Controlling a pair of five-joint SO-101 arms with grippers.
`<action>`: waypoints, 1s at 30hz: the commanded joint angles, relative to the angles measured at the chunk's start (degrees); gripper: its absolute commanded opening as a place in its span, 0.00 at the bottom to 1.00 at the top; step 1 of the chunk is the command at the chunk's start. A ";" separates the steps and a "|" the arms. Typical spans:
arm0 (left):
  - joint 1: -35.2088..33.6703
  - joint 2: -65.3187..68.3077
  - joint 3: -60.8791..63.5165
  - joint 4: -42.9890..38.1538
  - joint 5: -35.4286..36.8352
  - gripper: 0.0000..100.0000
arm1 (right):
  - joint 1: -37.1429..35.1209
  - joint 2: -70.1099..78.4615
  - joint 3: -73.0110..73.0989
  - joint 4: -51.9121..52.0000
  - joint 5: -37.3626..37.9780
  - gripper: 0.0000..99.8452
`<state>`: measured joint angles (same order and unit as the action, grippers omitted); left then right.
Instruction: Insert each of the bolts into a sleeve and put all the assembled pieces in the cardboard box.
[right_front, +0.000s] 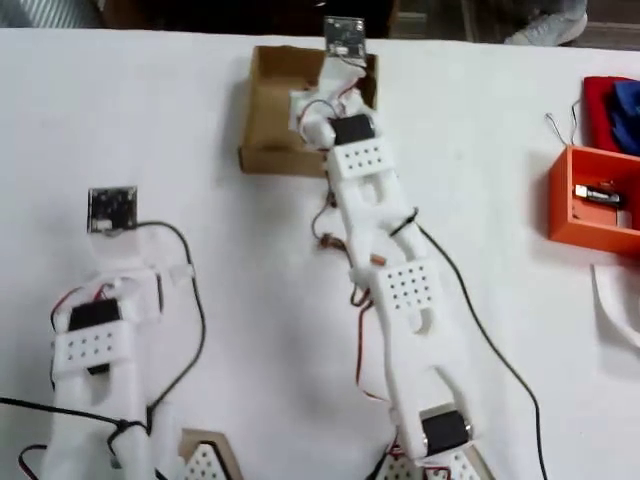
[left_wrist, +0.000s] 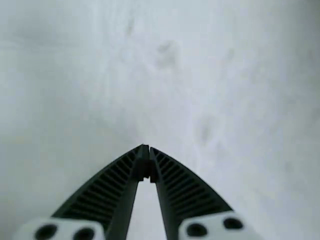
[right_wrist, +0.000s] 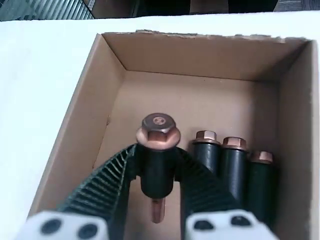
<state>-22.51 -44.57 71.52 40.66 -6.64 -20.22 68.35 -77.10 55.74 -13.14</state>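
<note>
Your right gripper (right_wrist: 156, 152) is clamped across the dark sleeve (right_wrist: 156, 177). The copper bolt (right_wrist: 158, 131) shows its flanged head at one end and its shank tip at the other, so what you're carrying reads as a finished piece. The arm is stretched out to the cardboard box (right_front: 265, 110), which sits near the far edge of the table (right_front: 150, 100), about midway along it, and the piece hangs over the open box. Down on the box floor, three assembled pieces (right_wrist: 232, 162) lie side by side with their heads all one way, packed toward one side wall. You're holding yours over the bare cardboard just beside that row, which I'd say is so it lands next to them and not on top. The grip on the sleeve alone looks sensible too, since the bolt rides along inside it. Your left gripper (left_wrist: 145, 150) is pinched closed on nothing, low over bare table toward the near left corner. I'd judge it is parked there to stay clear of the box.
</note>
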 joint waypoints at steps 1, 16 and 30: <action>-0.26 -0.35 0.04 -1.67 -0.18 0.03 | -0.48 -0.75 0.44 -1.45 0.53 0.02; -0.26 0.00 0.04 -1.67 -0.09 0.03 | -0.57 1.63 1.93 -2.51 0.53 0.02; -0.26 0.00 0.13 -1.32 -0.26 0.03 | -3.38 1.54 1.76 -4.53 0.53 0.02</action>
<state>-22.51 -44.57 71.87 39.96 -6.64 -22.59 70.99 -74.55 53.19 -13.14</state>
